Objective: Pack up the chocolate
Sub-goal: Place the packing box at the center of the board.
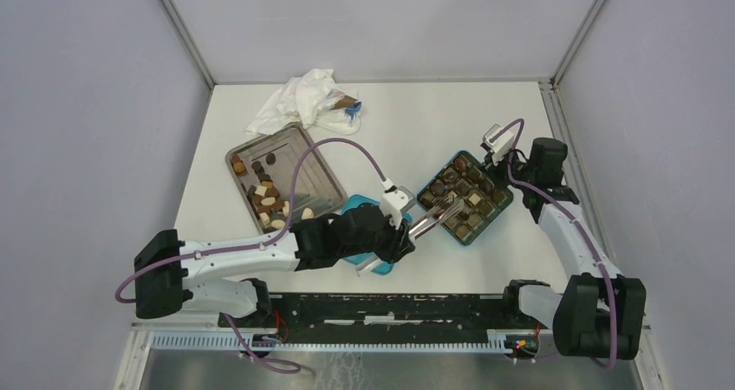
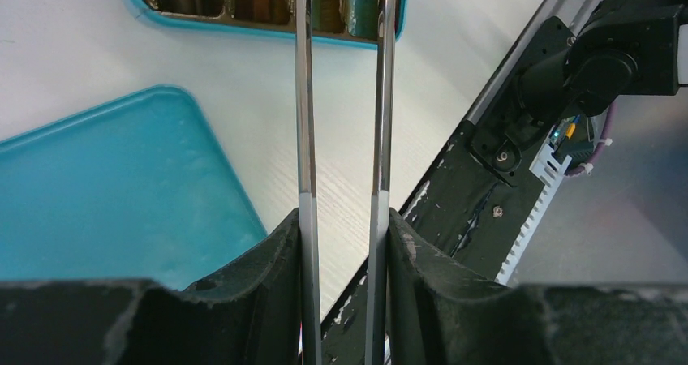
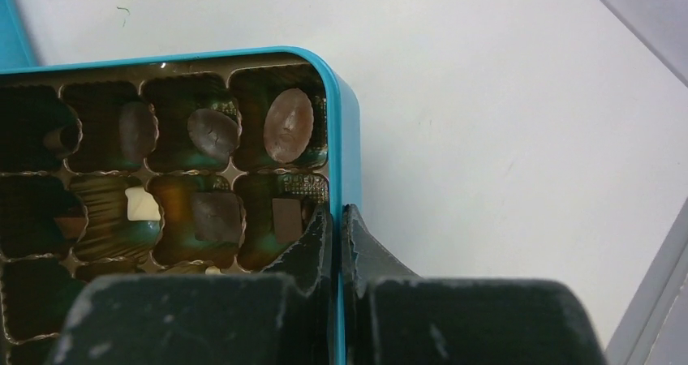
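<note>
Loose chocolate [image 1: 269, 201] in dark, mid-brown and cream pieces lies in a metal tray [image 1: 325, 178]. More chocolate [image 3: 290, 124] sits in the compartments of the teal box [image 1: 491, 223]. My left gripper [image 1: 400, 234] [image 2: 345, 227] is shut on metal tongs [image 1: 431, 218] [image 2: 303, 97], whose arms reach over the teal box [image 2: 243, 26]. The tongs' tips are cut off in the left wrist view, so I cannot tell if they carry a piece. My right gripper [image 1: 501, 166] [image 3: 339, 219] is shut on the box's wall [image 3: 347, 122] between two corners.
The teal lid [image 1: 368, 256] [image 2: 105, 195] lies flat under my left wrist, between the tray and the box. A crumpled white bag [image 1: 299, 100] with a wrapper [image 1: 348, 107] lies at the back. A black rail [image 1: 390, 308] runs along the near edge.
</note>
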`<action>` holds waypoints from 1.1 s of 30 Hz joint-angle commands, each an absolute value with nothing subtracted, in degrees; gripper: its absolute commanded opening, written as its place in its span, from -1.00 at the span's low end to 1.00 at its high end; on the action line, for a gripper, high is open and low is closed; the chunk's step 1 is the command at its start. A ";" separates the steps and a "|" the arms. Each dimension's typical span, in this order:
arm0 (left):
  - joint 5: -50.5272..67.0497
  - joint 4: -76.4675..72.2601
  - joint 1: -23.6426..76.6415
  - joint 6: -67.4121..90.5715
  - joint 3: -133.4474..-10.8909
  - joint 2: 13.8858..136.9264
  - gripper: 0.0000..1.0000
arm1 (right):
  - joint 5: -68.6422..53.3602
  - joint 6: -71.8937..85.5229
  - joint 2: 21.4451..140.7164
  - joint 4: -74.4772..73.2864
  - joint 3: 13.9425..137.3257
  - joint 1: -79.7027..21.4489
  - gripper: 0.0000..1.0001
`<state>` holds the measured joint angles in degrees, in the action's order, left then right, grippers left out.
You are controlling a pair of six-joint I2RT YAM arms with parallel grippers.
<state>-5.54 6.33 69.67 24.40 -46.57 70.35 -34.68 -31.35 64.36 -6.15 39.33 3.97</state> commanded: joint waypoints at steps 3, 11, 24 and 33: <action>-10.88 3.41 71.75 21.29 -50.73 71.54 -0.96 | -35.99 -29.59 59.82 -0.57 40.03 4.04 -1.00; -13.38 3.18 73.21 19.08 -49.60 69.57 -0.96 | -31.73 -30.78 50.58 4.07 37.06 4.04 -1.00; -17.14 9.93 74.24 20.34 -54.39 73.56 -0.96 | -34.98 -25.73 66.22 -5.24 43.98 4.12 -1.00; -17.15 22.11 74.22 24.79 -64.07 79.37 -0.96 | -34.05 -20.99 77.95 -8.33 47.69 4.30 -0.96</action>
<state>-15.77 18.33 73.87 21.91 -58.57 77.41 -32.47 -25.63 75.72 -9.96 43.24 4.03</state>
